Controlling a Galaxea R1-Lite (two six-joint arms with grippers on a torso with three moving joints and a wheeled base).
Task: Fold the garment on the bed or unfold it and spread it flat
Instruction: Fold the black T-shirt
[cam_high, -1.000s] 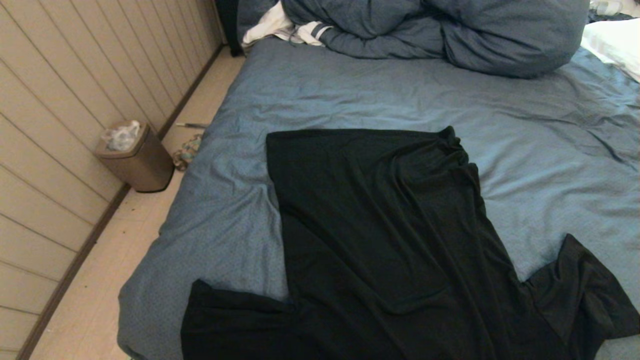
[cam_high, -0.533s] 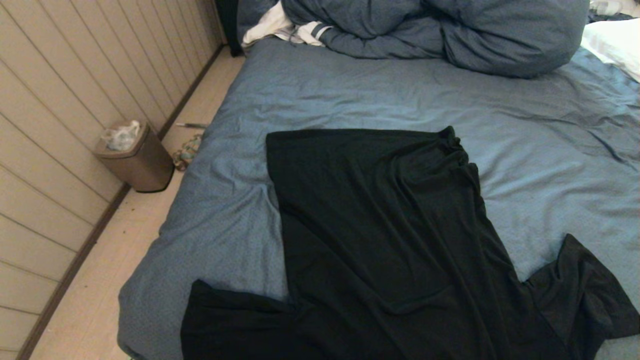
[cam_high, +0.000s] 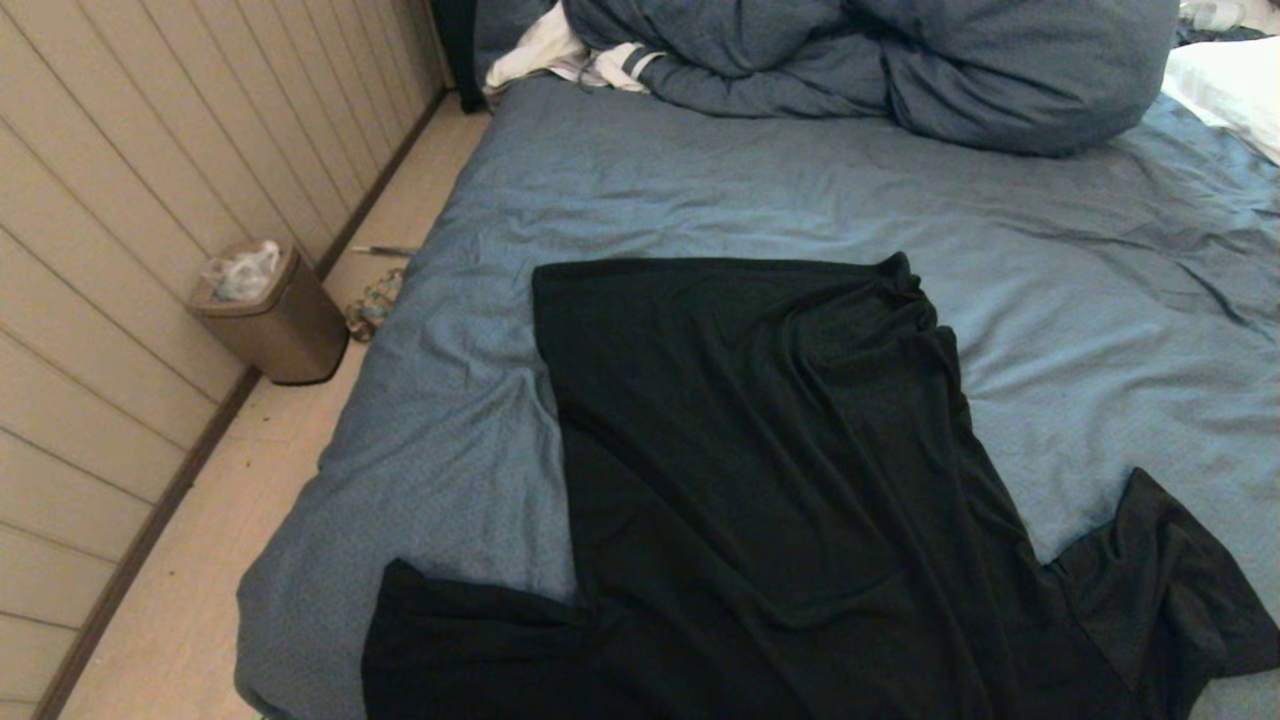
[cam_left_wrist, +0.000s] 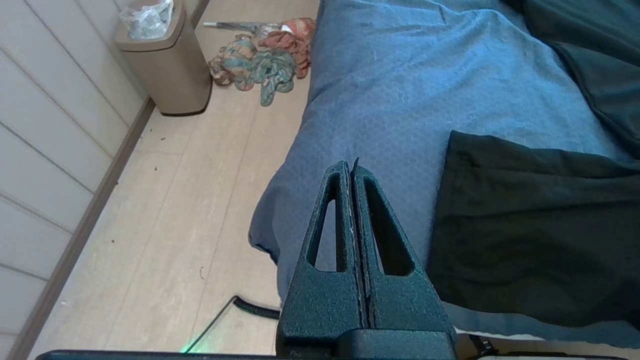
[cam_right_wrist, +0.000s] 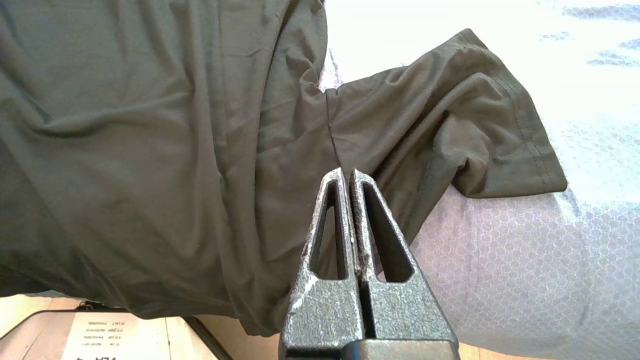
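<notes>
Garment (cam_high: 780, 480) lay spread on the bed's (cam_high: 700, 190) near half — black, wrinkled, sleeves out left and right. Left gripper (cam_left_wrist: 350, 167) and right gripper (cam_right_wrist: 346, 172) hung above it, fingers pressed together, holding nothing.

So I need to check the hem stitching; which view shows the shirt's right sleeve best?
The right wrist view: the sleeve lies right of the middle, hem visible. The head view shows it dark at the edge; the left wrist view misses it.

- Open sheet is left between the garment (cam_high: 770, 480) and the duvet (cam_high: 900, 70) heaped across the far end of the bed (cam_high: 700, 190).
- The floor strip at the left is narrowed by a bin (cam_high: 275, 315).
</notes>
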